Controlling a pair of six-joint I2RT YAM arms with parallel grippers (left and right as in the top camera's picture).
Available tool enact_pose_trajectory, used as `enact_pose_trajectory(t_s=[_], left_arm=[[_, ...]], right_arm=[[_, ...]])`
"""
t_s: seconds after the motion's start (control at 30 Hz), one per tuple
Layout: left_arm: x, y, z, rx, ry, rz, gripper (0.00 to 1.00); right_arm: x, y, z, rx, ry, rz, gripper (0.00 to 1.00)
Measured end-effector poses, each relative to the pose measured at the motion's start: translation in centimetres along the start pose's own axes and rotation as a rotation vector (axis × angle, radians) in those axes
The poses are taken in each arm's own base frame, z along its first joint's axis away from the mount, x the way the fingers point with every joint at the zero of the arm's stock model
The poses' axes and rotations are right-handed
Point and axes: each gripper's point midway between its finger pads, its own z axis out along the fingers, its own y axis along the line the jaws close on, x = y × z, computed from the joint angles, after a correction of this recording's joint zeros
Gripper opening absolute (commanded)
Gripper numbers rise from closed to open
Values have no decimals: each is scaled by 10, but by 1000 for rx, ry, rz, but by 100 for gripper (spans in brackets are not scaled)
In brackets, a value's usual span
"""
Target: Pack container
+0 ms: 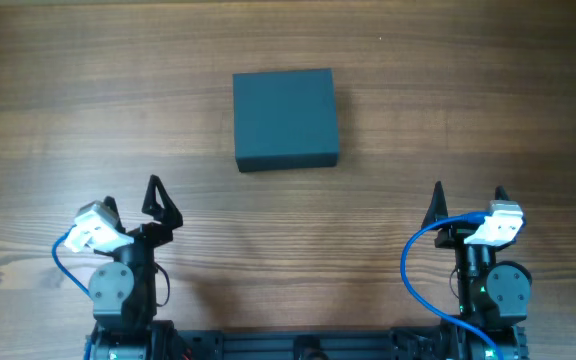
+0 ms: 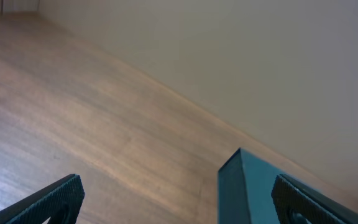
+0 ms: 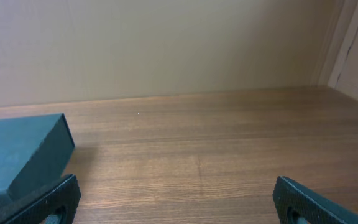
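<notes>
**Currently: both grippers spread and empty, container shut at mid-table**

Near edge: the two arm bases sit at the left and right, each with a blue cable [image 1: 63,265] looping from the wrist and a white camera block [image 1: 98,228] on top.

Left gripper [image 1: 128,205]: jaws spread wide, nothing between them but bare wood. It is angled a little to the right. Its own wrist view confirms this, with dark fingertips [image 2: 61,196] at both lower corners.

Right gripper [image 1: 468,200]: jaws likewise spread wide, holding nothing, and pointing straight toward the far side.

Middle: the container [image 1: 285,118] rests on the table [image 1: 68,100], farther out than both grippers, roughly midway between them and well apart from each. It sits slightly skewed. The lid lies flat and looks closed. The left wrist view catches one upright corner of it at lower right; the right wrist view shows it at the left.

Far: a plain pale wall [image 3: 166,43] stands behind the table.
</notes>
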Motion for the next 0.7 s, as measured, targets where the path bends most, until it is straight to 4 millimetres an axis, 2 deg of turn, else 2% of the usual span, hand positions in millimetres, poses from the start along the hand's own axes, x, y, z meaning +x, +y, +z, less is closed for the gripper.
enact_pose_trajectory(t_s=[0.17, 0.7], left_arm=[[25, 15, -2, -22, 38, 8, 100], [22, 11, -4, -2, 19, 5, 100]], right_arm=[[0, 0, 0, 0, 0, 0, 100], [0, 0, 0, 0, 0, 0, 100]])
